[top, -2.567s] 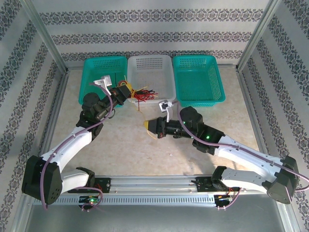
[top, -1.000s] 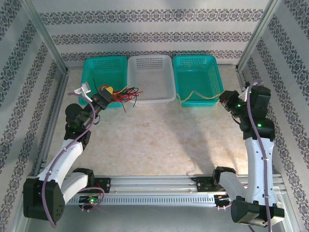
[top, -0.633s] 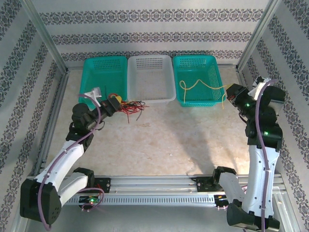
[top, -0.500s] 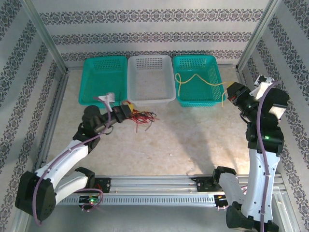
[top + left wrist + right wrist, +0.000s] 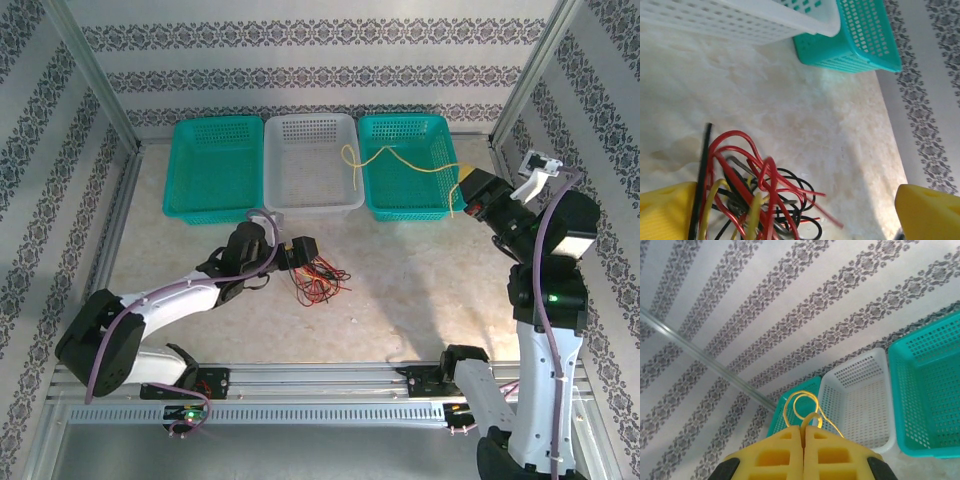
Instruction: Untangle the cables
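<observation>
**Now one yellow wire is held clear of the tangle**

On the pale marble-patterned tabletop [image 5: 400, 290] a loose knot of thin red, black and yellow wires [image 5: 318, 283] lies in front of the white perforated plastic basket [image 5: 310, 208], near it but not touching. The left arm lies low across the surface, and its yellow-padded left fingers [image 5: 303, 250] stand wide apart just beside the knot. From the left wrist the two pads [image 5: 665, 212] sit at opposite bottom corners. The curly heap [image 5: 755, 195] lies between them, with one straight black strand running along the left pad. Whether that pad touches the strand cannot be told. Nothing is gripped there.

The right arm stands tall at the right side of the tabletop. Its right fingers [image 5: 465, 190] are pressed together on one end of a single thin yellow wire [image 5: 400, 155]. From the right wrist a small loop of that wire [image 5: 802, 407] sticks out from between the closed pads [image 5: 803, 435]. Seen from above, the wire stretches leftward across the right-hand teal mesh basket [image 5: 410, 212], and its free end curls down over the white basket's right rim. Whether it rests on either basket cannot be told. The left-hand teal mesh basket [image 5: 215, 212] holds no wire.
</observation>
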`<action>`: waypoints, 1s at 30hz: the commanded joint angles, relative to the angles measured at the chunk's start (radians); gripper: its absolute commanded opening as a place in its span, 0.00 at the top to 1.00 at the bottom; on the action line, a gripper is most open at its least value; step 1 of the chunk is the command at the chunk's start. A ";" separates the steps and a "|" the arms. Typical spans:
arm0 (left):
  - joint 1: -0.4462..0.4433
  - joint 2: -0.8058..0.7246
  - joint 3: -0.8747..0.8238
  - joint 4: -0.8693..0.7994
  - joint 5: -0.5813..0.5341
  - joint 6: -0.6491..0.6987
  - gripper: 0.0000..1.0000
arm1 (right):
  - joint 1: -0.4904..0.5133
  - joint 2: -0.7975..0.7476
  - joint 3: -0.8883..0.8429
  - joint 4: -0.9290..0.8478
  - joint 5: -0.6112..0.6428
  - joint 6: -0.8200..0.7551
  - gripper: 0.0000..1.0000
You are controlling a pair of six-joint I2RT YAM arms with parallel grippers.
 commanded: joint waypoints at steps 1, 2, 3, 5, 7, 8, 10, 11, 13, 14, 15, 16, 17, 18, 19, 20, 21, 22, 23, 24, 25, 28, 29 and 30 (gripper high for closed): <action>0.001 -0.120 0.093 -0.293 -0.144 0.082 0.01 | 0.035 -0.011 0.022 0.002 0.027 -0.064 1.00; 0.002 -0.159 0.112 -0.381 -0.194 0.114 0.01 | 0.044 -0.011 0.019 -0.002 0.039 -0.073 1.00; 0.005 -0.196 0.129 -0.465 -0.240 0.144 0.01 | 0.050 -0.009 0.014 -0.003 0.044 -0.080 1.00; 0.013 -0.254 0.151 -0.582 -0.292 0.209 0.01 | 0.068 -0.003 0.001 0.005 0.056 -0.083 1.00; 0.017 -0.295 0.179 -0.680 -0.339 0.251 0.00 | 0.090 0.001 -0.010 0.019 0.070 -0.086 1.00; 0.019 -0.305 0.199 -0.740 -0.370 0.253 0.00 | 0.107 0.004 -0.015 0.027 0.080 -0.088 1.00; 0.024 -0.308 0.244 -0.814 -0.368 0.266 0.00 | 0.139 0.009 -0.021 0.041 0.103 -0.093 1.00; 0.025 -0.305 0.267 -0.833 -0.347 0.281 0.00 | 0.158 0.013 -0.023 0.046 0.117 -0.098 1.00; 0.025 -0.293 0.321 -0.858 -0.295 0.294 0.02 | 0.208 0.024 -0.021 0.051 0.147 -0.112 1.00; 0.025 -0.287 0.354 -0.853 -0.260 0.294 0.04 | 0.234 0.027 -0.022 0.056 0.164 -0.117 1.00; 0.027 -0.283 0.387 -0.833 -0.208 0.292 0.07 | 0.266 0.030 -0.023 0.064 0.189 -0.125 1.00; 0.026 -0.274 0.421 -0.797 -0.145 0.275 0.10 | 0.306 0.032 -0.025 0.069 0.221 -0.136 1.00; 0.026 -0.264 0.450 -0.757 -0.087 0.254 0.14 | 0.343 0.032 -0.027 0.071 0.264 -0.151 1.00; 0.025 -0.250 0.479 -0.706 -0.019 0.219 0.20 | 0.393 0.031 -0.031 0.071 0.337 -0.170 1.00; 0.025 -0.230 0.506 -0.639 0.046 0.179 0.25 | 0.447 0.028 -0.035 0.072 0.423 -0.190 1.00; 0.023 -0.208 0.532 -0.589 0.099 0.140 0.29 | 0.493 0.027 -0.042 0.082 0.487 -0.208 1.00; 0.016 -0.181 0.561 -0.530 0.155 0.093 0.35 | 0.540 0.028 -0.046 0.098 0.541 -0.227 1.00; 0.003 -0.153 0.587 -0.479 0.194 0.050 0.38 | 0.580 0.031 -0.051 0.115 0.585 -0.247 1.00; -0.011 -0.131 0.611 -0.448 0.215 0.024 0.39 | 0.617 0.038 -0.052 0.128 0.626 -0.263 1.00; -0.026 -0.114 0.636 -0.419 0.229 0.007 0.39 | 0.658 0.048 -0.052 0.139 0.671 -0.285 1.00; -0.039 -0.103 0.656 -0.393 0.233 -0.009 0.38 | 0.698 0.058 -0.052 0.153 0.713 -0.305 1.00; -0.058 -0.073 0.664 -0.286 0.243 -0.095 0.34 | 0.800 0.092 -0.064 0.208 0.807 -0.359 1.00; -0.061 -0.062 0.655 -0.241 0.258 -0.130 0.34 | 0.825 0.105 -0.066 0.225 0.825 -0.372 1.00; -0.066 -0.048 0.647 -0.200 0.270 -0.165 0.33 | 0.852 0.119 -0.068 0.240 0.841 -0.386 1.00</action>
